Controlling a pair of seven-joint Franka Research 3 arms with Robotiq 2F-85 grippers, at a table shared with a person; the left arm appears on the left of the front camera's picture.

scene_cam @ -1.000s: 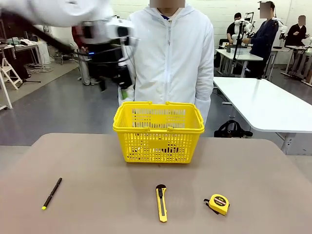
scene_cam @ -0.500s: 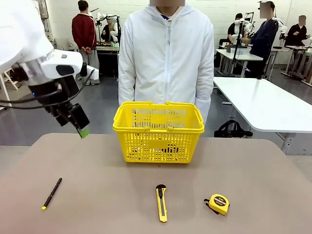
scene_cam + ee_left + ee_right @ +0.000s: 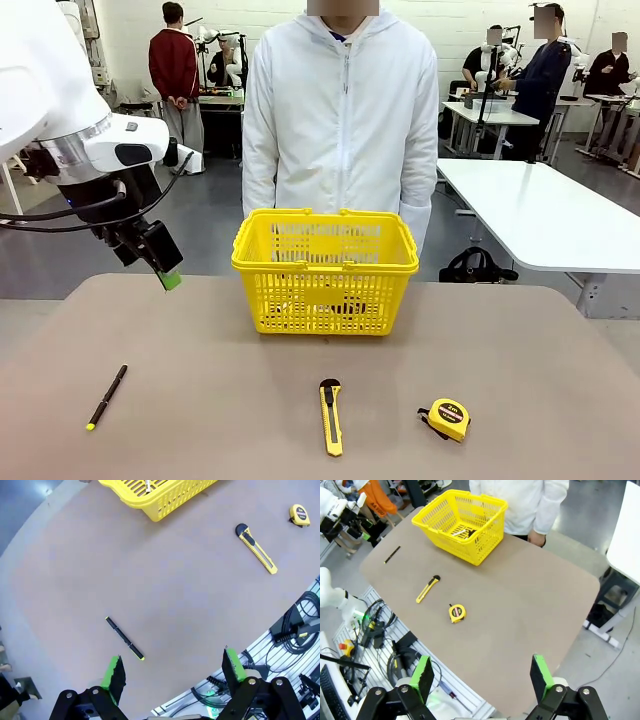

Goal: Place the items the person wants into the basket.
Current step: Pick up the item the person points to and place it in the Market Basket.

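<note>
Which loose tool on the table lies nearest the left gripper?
The thin black pen with the yellow tip, on the left side; the utility knife and tape measure lie farther right.

Yellow lattice plastic basket: moulded, slight sheen. Grey-brown table: smooth, matt. Small yellow-and-black tape measure, 5 o'clock from basket: hard glossy plastic case. Yellow-and-black utility knife, 6 o'clock: plastic body, satin. Thin black pen with yellow tip, 8 o'clock: matt. Person's white hooded jacket: smooth cloth, soft creases. White left arm shell: glossy plastic; left jaws matt black, green pads dull.
</note>
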